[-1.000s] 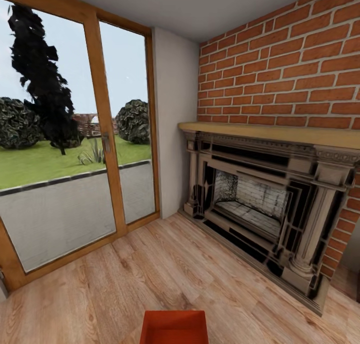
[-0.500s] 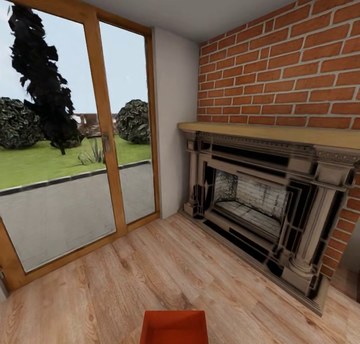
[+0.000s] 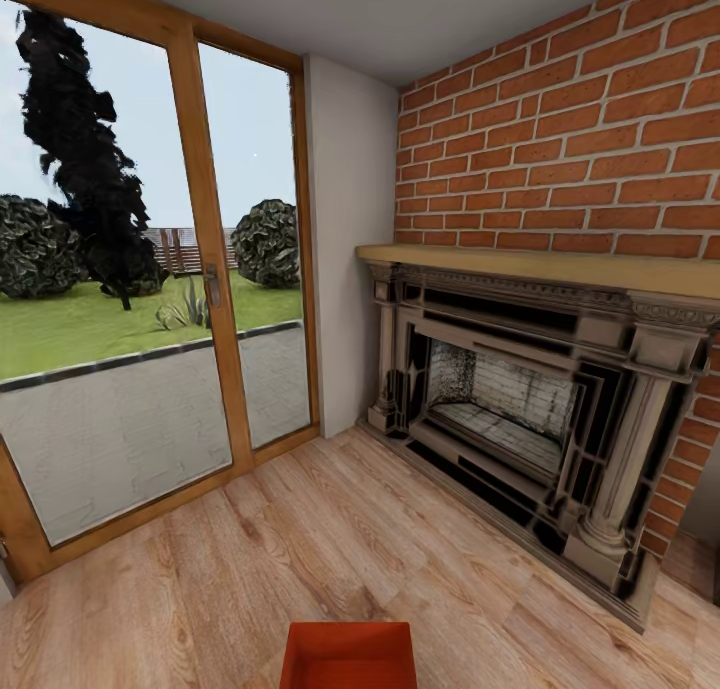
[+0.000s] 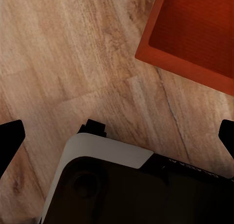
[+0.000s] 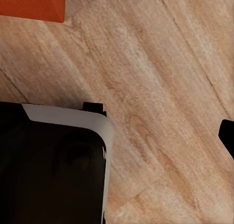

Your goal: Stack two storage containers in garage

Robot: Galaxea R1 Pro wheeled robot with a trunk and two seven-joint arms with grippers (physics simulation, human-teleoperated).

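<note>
Orange-red storage container (image 4: pixel 195 33), beyond left claw (image 4: pixel 117 133)

A: Floor (image 3: pixel 330 539) = light wood planks, matt, visible grain. Doors (image 3: pixel 150 269) left of the fireplace: glossy glass, warm smooth wood frames.

B: Fireplace (image 3: pixel 530 419)? Surround looks carved grey stone, matt; mantel shelf (image 3: pixel 560 266) on top smooth pale wood. Brick wall (image 3: pixel 560 139) above it rough red, pale mortar.

A: Container (image 3: pixel 348 655) in front of the fireplace: orange-red, thin plain walls, plastic-looking, matt; fine ribbed inside in left wrist cam.

B: Robot base (image 4: pixel 131 185): black w/ white smooth shell.
</note>
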